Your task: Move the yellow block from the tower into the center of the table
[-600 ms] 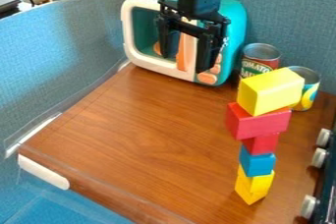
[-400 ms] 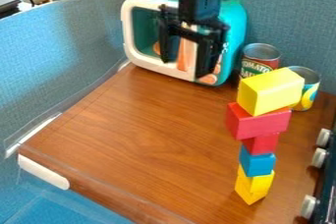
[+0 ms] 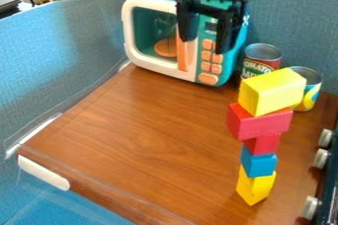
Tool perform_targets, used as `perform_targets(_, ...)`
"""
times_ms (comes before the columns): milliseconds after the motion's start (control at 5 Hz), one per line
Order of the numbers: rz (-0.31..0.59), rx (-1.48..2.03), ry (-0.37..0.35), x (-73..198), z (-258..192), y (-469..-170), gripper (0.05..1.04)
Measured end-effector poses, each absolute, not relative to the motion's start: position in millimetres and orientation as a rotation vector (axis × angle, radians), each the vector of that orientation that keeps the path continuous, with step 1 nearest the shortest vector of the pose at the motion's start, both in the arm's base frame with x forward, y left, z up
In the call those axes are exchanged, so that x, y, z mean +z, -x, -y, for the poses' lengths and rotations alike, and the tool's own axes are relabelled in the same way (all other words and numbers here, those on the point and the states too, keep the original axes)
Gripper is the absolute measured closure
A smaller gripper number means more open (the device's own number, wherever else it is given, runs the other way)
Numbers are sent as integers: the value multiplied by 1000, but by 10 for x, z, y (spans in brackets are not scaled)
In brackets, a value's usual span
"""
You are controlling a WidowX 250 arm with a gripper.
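Nearest to us, at lower left, a white handle (image 3: 43, 172) is fixed along the front edge of the brown wooden surface (image 3: 142, 135). To the right stands the block tower, its yellow base (image 3: 255, 187) on the surface, then a blue block (image 3: 258, 164), a small red block (image 3: 263, 144) and a larger red block (image 3: 260, 124) set askew. On top of these we see the upper yellow block (image 3: 272, 91), lying lengthwise, still part of the tower rather than at the center of the surface. At the right edge we make out pale knobs (image 3: 320, 159) on a dark appliance.

Behind the tower are two cans: one with a blue and yellow label (image 3: 310, 93), partly hidden by the top block, and just beside it one with a red and green label (image 3: 261, 60). The red and green label reads tomato; we cannot tell what the other can holds. Farther back stands a teal and white toy microwave (image 3: 163, 71), its door looking closed; through the window we see a round orange piece (image 3: 165, 47) inside.

Our black tool (image 3: 205, 45) hangs in front of the microwave's upper right part, its two fingers pointing down and spread well apart, with nothing held between them.
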State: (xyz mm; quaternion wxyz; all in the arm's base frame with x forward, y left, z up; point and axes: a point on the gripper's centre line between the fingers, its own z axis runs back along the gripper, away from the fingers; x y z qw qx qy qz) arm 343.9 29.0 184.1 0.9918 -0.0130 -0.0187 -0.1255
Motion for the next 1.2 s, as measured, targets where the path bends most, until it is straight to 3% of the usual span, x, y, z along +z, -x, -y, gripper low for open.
perform_targets(200, 63, -293, 13, 1982, -178, -3486, 83)
perform_targets(400, 33, -361, -26, 2020, 11, -3441, 83)
perform_targets(800, 122, -461, -40, 2508, 365, -3120, 83)
perform_targets(1000, 115, -496, -7, 2564, 412, -3033, 83)
perform_targets(1200, 75, -531, -17, 2474, 413, -2996, 83)
